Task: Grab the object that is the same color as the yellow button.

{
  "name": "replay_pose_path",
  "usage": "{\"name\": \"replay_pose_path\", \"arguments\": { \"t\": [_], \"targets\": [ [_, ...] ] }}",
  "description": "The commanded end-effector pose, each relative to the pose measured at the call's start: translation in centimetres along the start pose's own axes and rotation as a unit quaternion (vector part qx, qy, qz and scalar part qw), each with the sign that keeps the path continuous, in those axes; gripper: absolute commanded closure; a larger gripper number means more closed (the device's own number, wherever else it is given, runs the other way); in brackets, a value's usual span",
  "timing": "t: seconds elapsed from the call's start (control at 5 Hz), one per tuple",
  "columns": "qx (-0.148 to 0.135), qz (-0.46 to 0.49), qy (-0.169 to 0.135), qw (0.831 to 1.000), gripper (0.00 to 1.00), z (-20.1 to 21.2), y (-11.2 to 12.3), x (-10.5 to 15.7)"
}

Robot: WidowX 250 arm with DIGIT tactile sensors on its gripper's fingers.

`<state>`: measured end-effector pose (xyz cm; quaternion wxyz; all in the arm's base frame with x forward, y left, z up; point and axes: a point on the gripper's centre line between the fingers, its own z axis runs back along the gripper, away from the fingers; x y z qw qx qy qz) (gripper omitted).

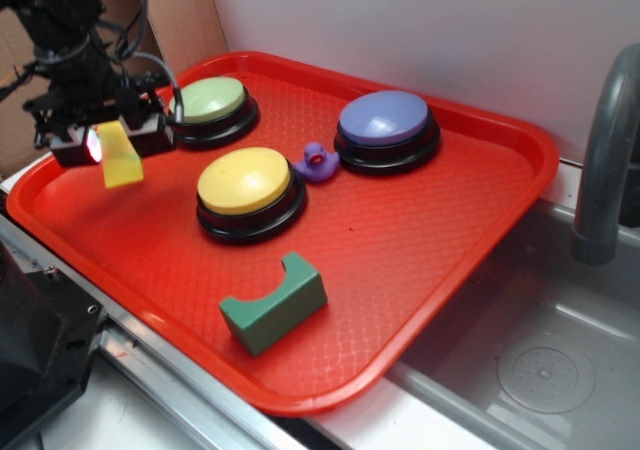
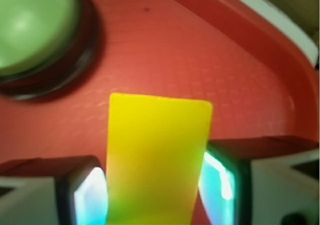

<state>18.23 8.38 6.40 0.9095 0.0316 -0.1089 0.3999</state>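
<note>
I am observing the gripper [image 1: 108,142] clamping the yellow wedge block [image 1: 121,157] between both fingers [image 2: 82,195], the block hanging clear above the left part of the red tray [image 1: 430,230]. From the wrist view, the wedge is sitting squarely between the pads, with the green button [image 2: 32,22] just beyond it. The yellow button [image 1: 246,182] is resting mid-tray, the purple duck [image 1: 318,161] beside it, the purple button [image 1: 386,122] behind, the green arch block [image 1: 274,305] nearer.
</note>
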Motion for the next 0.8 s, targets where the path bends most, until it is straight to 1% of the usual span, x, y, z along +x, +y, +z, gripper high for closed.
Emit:
{"name": "replay_pose_path", "arguments": {
  "t": [0.0,0.2,0.4,0.6],
  "targets": [
    [-0.074,-0.205,0.055,0.974,1.00,9.5,-4.9,-3.6],
    [-0.112,-0.292,0.060,0.948,1.00,11.6,-6.4,-6.3],
    [-0.142,-0.322,0.067,0.934,1.00,12.3,-7.2,-8.5],
    [-0.119,-0.282,0.085,0.948,1.00,11.6,-6.8,-8.6]
  ]
}}
